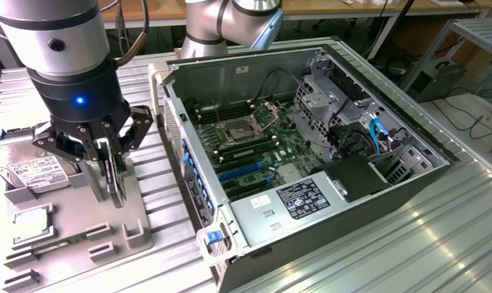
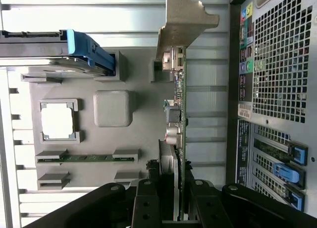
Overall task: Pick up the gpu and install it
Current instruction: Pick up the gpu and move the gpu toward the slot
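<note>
Wrist view: gripper clenched on the gpu. The card stands edge-on and upright at the grey tray, beside the open case. Advice: grip square, card vertical, lift straight, so the bracket clears the tray fixtures.

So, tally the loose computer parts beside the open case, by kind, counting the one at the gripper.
Graphics card: 1, gripped by the gripper
Hard drive: 1
Processor chip: 1
Memory stick: 1
Total: 4
</note>
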Controlling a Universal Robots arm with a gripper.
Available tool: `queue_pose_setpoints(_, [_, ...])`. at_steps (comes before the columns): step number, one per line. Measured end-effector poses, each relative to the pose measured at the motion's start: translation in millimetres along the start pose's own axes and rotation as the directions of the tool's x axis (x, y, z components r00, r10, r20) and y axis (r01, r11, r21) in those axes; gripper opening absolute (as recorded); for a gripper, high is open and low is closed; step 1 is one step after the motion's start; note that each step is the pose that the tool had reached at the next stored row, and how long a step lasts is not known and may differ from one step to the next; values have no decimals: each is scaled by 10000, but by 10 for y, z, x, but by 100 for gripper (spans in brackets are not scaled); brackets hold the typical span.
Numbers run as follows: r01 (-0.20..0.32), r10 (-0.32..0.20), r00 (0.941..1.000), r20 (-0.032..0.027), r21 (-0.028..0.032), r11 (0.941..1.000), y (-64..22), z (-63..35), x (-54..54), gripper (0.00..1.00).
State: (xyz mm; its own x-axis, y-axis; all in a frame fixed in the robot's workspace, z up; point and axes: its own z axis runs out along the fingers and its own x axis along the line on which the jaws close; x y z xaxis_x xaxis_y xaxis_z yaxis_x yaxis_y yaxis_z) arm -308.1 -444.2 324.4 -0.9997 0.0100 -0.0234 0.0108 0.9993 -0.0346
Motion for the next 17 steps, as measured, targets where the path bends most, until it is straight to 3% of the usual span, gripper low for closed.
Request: queue_pose_setpoints(17, [0,0,10000,1,-1,10000,-5,-148,-3,28])
